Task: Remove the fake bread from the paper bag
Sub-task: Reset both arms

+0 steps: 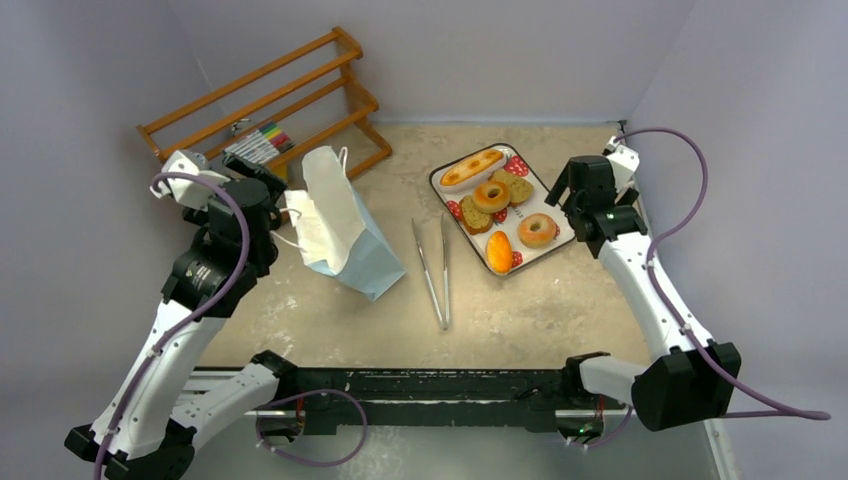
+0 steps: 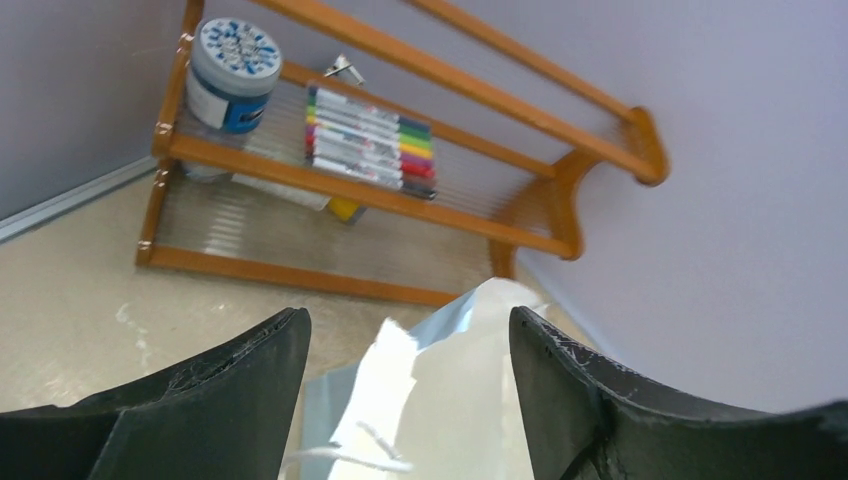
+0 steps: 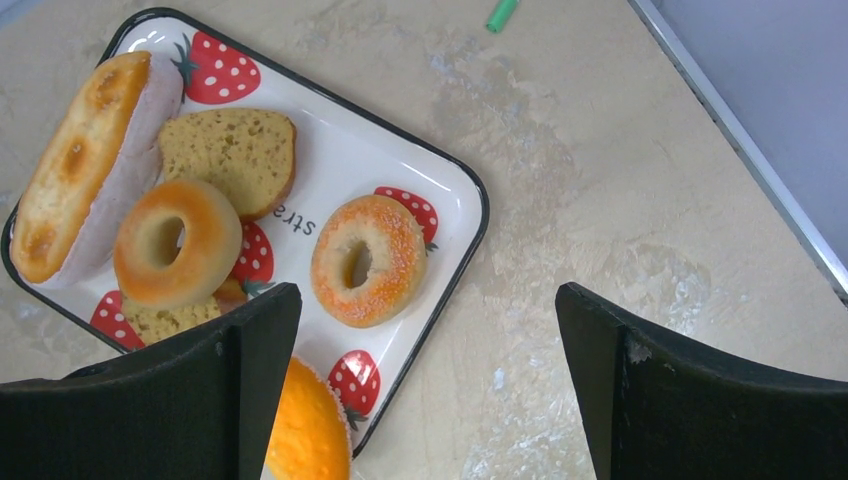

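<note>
- fake bread (image 1: 492, 195) all on tray (image 1: 441, 180), far right; paper bag (image 1: 345, 235) tilted at left.
- left gripper (image 2: 408, 320) spread over bag rim; right gripper (image 3: 428, 300) spread, empty.
- risk: handle (image 2: 350, 457) catching on left gripper tips bag.

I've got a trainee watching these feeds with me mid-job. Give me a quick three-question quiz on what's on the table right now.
1. Multiple choice: what lies on the table between the paper bag and the tray? A) metal tongs B) a spoon C) a knife
2. True or false: the right gripper has its jaws shut on a bagel.
3. Fill in: the tray holds ___ ring bagels.

Key: 1 A. 2 False: the jaws stand wide open with nothing between them. 3 Two.
</note>
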